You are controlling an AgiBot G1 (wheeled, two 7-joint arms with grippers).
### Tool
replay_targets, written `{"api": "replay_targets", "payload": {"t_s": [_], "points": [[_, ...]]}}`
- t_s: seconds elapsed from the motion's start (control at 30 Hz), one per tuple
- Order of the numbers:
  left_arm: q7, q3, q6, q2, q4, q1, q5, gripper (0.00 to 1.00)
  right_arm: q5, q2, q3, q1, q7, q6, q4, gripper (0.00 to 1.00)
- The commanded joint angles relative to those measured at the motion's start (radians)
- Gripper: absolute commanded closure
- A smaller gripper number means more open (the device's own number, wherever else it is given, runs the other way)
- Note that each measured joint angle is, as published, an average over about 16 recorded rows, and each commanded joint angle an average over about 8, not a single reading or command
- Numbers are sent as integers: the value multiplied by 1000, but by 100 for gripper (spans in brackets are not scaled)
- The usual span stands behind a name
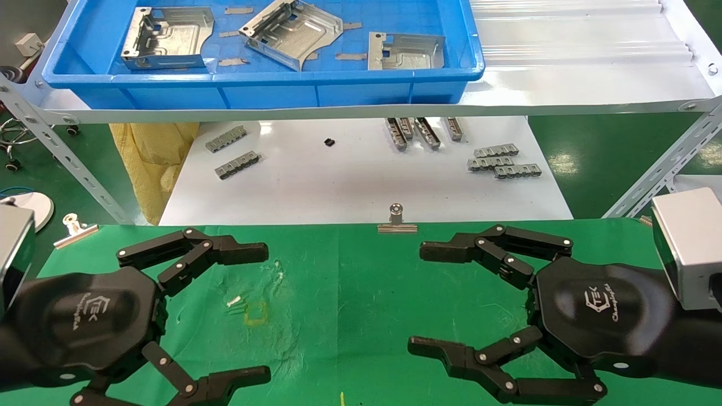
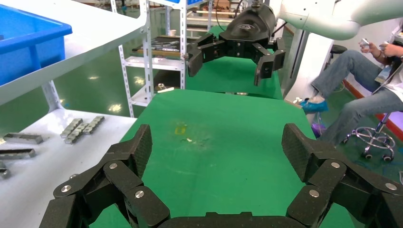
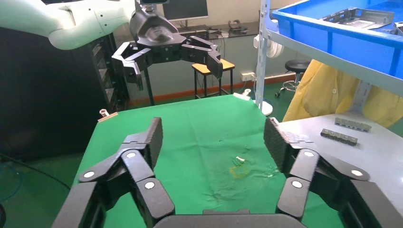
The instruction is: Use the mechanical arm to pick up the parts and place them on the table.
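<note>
Parts: three silvery stamped brackets lie in the blue tray on the far shelf, none on the green cloth. Left bracket (image 1: 167, 37) lies flat at the tray's left; middle bracket (image 1: 291, 31) sits skewed, one edge raised; right bracket (image 1: 404, 51) lies flat near the tray's front right wall. All three are apart from each other.
Blue tray (image 1: 271, 90): on the white upper shelf, far left of centre; small grey strips lie on its floor between the brackets.
Left gripper (image 1: 267, 313): hovers over the near left of the table, fingers spread wide, nothing between them; well apart from the tray.
Right gripper (image 1: 416, 296): hovers over the near right of the table, fingers spread wide, nothing held. The two grippers face each other across the cloth's middle.
Table (image 1: 338, 304): green cloth with creases; a small yellow mark (image 1: 256, 312) sits left of centre, a few pale flecks just beside it.
Clips: one metal binder clip (image 1: 397, 220) at the cloth's far edge, centre; another (image 1: 74, 228) at the far left corner.
White board (image 1: 361, 180): beyond the cloth, below the shelf; grey toothed strips (image 1: 502, 161) lie in groups on its left, centre and right.
Yellow bag (image 1: 152, 158): hangs just left of the white board.
</note>
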Motion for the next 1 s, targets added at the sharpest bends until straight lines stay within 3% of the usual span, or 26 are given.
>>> {"api": "replay_targets", "payload": {"t_s": [0.03,0.7,0.83,1.0], "points": [[0,0,0,0,0,0,0,0,0,0,0,0,0,0,0,100],[-4,-1,-2,-1,-3,-13,3,0,0,0,0,0,0,0,0,100],[-22,6,-23,8,-7,-76,38,0,0,0,0,0,0,0,0,100],[-43,31,-102,71,18,-245,148,0,0,0,0,0,0,0,0,100]]}}
